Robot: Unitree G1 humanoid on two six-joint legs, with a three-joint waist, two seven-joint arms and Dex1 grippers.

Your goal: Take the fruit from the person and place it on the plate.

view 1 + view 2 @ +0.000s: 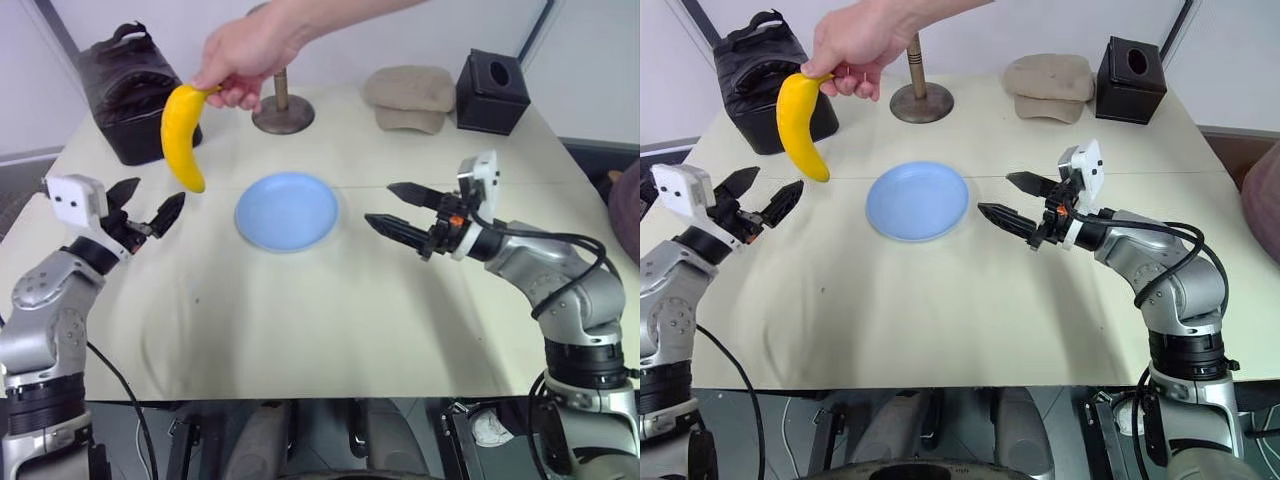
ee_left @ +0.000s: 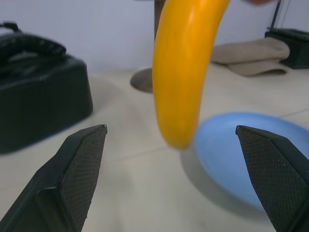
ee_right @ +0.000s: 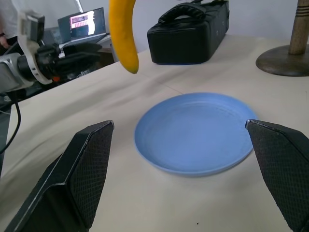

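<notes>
From the head camera I see the person's hand (image 1: 243,55) reaching in at about 11 o'clock, its forearm cut off by the upper edge, pinching the stem of the banana (image 1: 181,134), so the stem is mostly hidden by the fingers. The banana hangs tip down over the counter (image 1: 330,320), clear of the plate (image 1: 287,210), at roughly 10 o'clock from it. My left claw (image 1: 146,210) sits at 9 o'clock of the plate, spread wide and holding nothing, just left of the banana's tip without touching it; in its wrist view the banana's top runs out of frame. My right claw (image 1: 392,208) is at 3 o'clock of the plate, also wide open and empty, pointing toward the plate. Behind, a black bag (image 1: 130,88), a wooden stand (image 1: 283,110) partly hidden by the hand, a folded beige cap (image 1: 409,96) and a black box (image 1: 492,92)
</notes>
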